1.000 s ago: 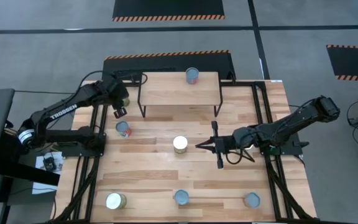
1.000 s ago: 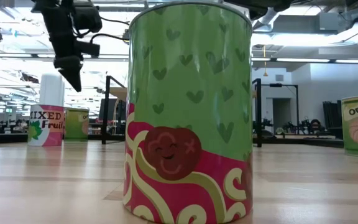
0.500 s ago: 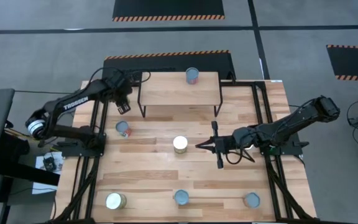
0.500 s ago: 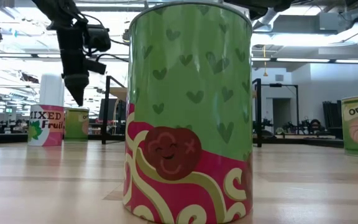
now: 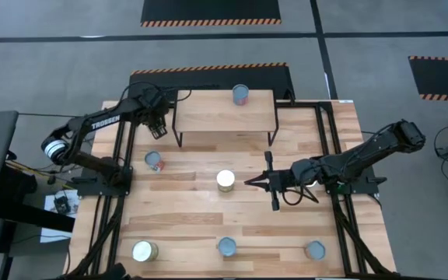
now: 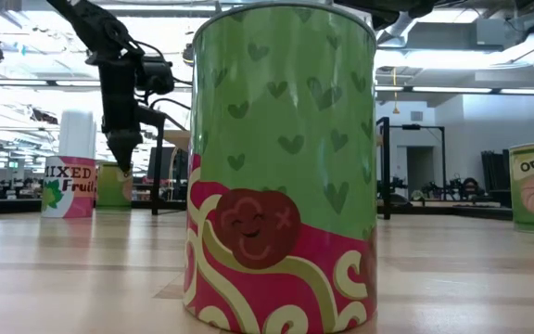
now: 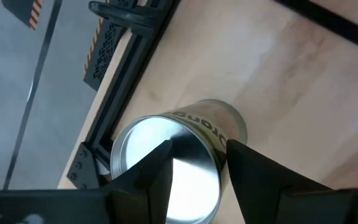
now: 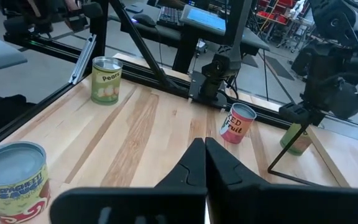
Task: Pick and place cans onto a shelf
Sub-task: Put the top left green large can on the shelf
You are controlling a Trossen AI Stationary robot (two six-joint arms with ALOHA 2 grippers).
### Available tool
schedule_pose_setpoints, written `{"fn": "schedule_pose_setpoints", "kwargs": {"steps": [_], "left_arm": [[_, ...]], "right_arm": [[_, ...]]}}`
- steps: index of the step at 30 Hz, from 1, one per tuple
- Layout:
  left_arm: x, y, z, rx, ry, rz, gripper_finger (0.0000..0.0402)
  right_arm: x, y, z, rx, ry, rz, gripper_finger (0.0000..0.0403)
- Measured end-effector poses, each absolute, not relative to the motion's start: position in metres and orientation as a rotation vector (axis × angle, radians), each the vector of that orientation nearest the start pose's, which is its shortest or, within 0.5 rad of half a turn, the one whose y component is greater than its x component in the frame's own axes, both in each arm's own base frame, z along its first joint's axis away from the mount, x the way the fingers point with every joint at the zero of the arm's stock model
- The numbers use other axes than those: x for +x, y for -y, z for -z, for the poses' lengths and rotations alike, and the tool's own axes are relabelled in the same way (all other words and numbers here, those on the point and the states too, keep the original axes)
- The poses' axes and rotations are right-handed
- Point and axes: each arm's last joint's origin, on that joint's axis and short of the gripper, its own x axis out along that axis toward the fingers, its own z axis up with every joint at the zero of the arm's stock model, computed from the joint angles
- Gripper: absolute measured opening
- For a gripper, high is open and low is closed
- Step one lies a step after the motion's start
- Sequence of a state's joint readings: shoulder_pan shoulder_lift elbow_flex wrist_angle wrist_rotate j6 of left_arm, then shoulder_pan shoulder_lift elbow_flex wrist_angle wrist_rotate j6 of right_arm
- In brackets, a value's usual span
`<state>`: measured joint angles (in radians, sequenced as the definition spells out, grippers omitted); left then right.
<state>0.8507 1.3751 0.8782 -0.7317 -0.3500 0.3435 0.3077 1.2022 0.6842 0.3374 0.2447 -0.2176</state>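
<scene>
A green can labelled "Orange" (image 7: 179,162) with a silvery top stands on the table by the shelf's (image 5: 225,111) left legs. My left gripper (image 7: 197,163) is open, points down, and has one finger over the can's top and the other just outside its rim; the low view shows it (image 6: 123,158) just above that can (image 6: 114,184). I cannot tell whether it touches. My right gripper (image 5: 249,183) is shut and empty, over the table just right of a pale-topped can (image 5: 225,180). One can (image 5: 240,94) stands on the shelf's plank.
A "Mixed Fruit" can (image 5: 154,161) stands near the left gripper. Three cans (image 5: 144,251), (image 5: 227,246), (image 5: 314,250) stand along the near edge; the middle one fills the low view (image 6: 281,167). Black frame rails (image 5: 119,155) run along both table sides.
My left gripper has moved toward the table's far edge and the shelf's left legs, and has gone down until its fingers stand over the green can. The cans and my right arm have kept still.
</scene>
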Motion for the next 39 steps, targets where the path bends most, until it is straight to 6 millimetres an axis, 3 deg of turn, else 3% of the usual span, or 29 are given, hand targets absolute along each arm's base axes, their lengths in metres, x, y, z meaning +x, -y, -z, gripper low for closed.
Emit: {"fn": "schedule_pose_setpoints", "kwargs": {"steps": [11, 23, 29, 32, 39], "left_arm": [[0.153, -0.194, -0.207, -0.050, -1.431, -0.829, 0.0055], [0.152, -0.194, -0.211, -0.035, -1.468, -0.816, 0.0005], [0.149, -0.191, -0.213, -0.004, -1.508, -0.806, 0.0001], [0.146, -0.188, -0.221, 0.005, -1.496, -0.808, 0.0000], [0.132, -0.168, -0.261, 0.056, -1.388, -0.854, 0.0000]], "right_arm": [[0.252, -0.073, -0.263, -0.266, -0.166, -0.082, 0.0007], [0.252, -0.073, -0.263, -0.266, -0.166, -0.082, 0.0007], [0.252, -0.073, -0.263, -0.266, -0.166, -0.082, 0.0007], [0.252, -0.073, -0.263, -0.266, -0.166, -0.081, 0.0007], [0.252, -0.073, -0.263, -0.266, -0.166, -0.082, 0.0007]]}}
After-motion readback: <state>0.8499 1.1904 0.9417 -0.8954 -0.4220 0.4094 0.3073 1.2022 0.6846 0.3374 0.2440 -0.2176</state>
